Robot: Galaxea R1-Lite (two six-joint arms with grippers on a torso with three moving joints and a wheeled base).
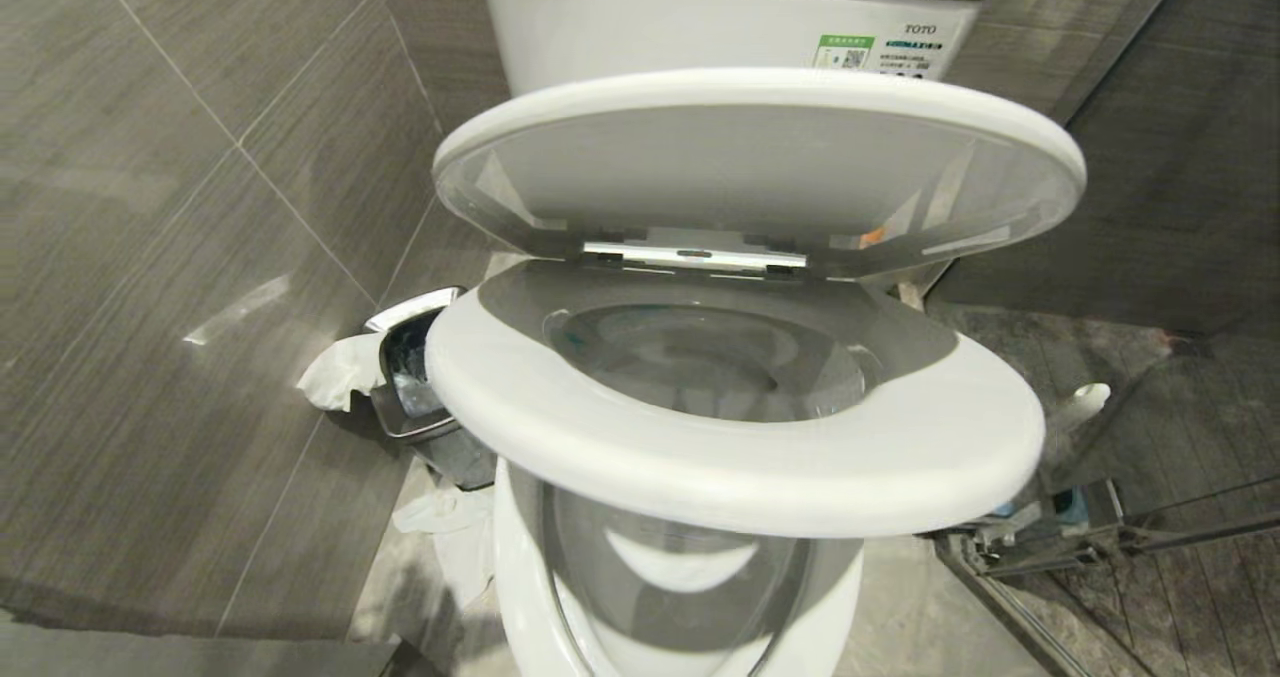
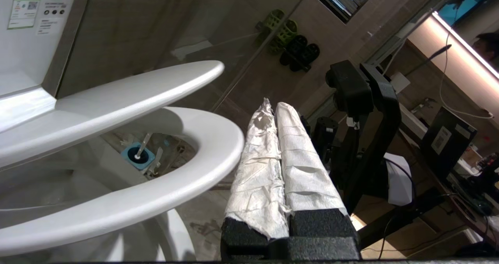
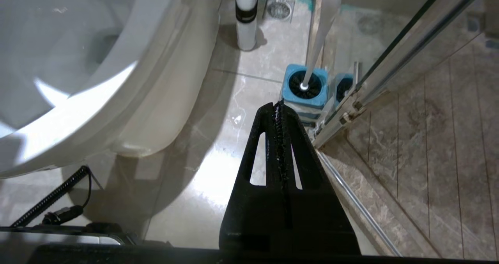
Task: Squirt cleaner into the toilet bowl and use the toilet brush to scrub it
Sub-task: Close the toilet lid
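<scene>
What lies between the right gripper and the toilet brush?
Right wrist view: only bare floor tile separates the shut right gripper from the toilet brush in its blue holder.

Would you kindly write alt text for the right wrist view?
The shut right gripper hangs over the tiled floor, pointing at the toilet brush standing in its blue holder. The white toilet bowl fills one side; a glass shower door is beyond the holder.
</scene>
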